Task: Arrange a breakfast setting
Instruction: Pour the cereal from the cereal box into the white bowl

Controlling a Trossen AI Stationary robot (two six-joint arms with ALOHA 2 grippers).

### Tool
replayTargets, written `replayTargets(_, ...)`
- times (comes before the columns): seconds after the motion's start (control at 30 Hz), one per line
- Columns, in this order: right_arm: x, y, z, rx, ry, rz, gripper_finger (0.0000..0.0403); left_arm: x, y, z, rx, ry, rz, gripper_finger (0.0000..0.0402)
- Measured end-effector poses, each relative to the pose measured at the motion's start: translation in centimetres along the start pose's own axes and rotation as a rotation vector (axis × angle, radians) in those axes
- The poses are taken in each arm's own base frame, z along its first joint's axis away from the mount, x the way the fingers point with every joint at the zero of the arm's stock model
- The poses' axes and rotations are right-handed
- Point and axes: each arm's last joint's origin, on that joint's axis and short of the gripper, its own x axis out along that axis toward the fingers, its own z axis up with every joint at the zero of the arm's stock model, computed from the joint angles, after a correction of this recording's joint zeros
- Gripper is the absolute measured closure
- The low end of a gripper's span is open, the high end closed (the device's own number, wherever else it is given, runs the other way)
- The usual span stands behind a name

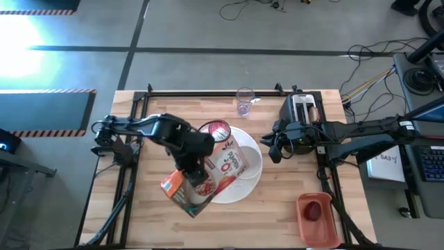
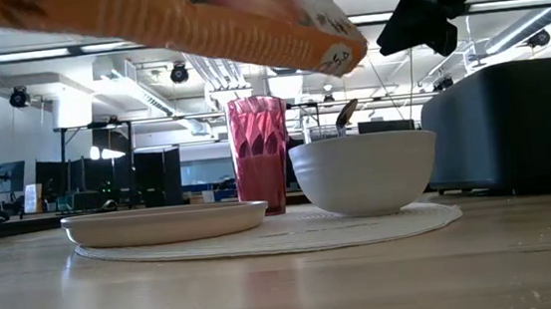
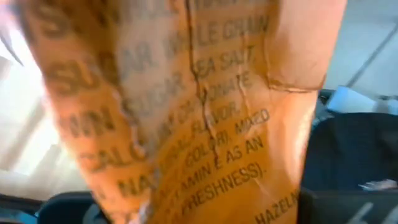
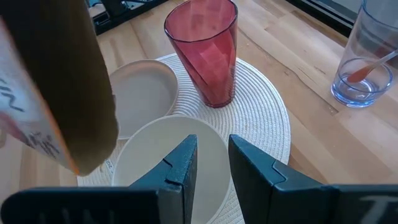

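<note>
Pouring stage: box [image 1: 201, 177] gripped by left gripper [image 1: 192, 165], tilted over bowl [image 2: 364, 173]; right gripper [image 4: 211, 163], slightly parted and empty, above bowl; cup [image 4: 204, 50] beyond.

The cereal box [image 1: 208, 177] covers most of the white bowl [image 1: 244, 169] and small white plate [image 1: 220, 154] from above, and the left gripper's fingers are nearly closed on it. In the left wrist view the box [image 3: 186, 106] fills nearly the whole picture, blurred, its print cut off at the edges. The red thing in the pink tray [image 1: 318, 221] is too small to identify.
</note>
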Motion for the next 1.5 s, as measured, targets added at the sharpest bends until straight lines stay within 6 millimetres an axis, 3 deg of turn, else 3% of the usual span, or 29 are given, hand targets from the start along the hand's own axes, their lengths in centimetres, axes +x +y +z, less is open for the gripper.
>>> replayTargets(0.27, 0.0, 0.0, 0.0, 0.000, 0.000, 0.000, 0.0321, -0.9, 1.6, 2.3, -0.127, 0.070, -0.093, 0.0384)
replayTargets(0.67, 0.0, 0.0, 0.0, 0.000, 0.000, 0.000, 0.0321, -2.0, 3.3, 4.0, -0.246, 0.141, -0.198, 0.0383)
replayTargets(0.87, 0.0, 0.0, 0.0, 0.000, 0.000, 0.000, 0.0321, -1.3, 4.0, 5.7, -0.360, 0.227, -0.246, 0.0383)
replayTargets(1.5, 0.0, 0.0, 0.0, 0.000, 0.000, 0.000, 0.0321, -1.1, 3.6, 8.4, -0.433, 0.314, -0.346, 0.0383)
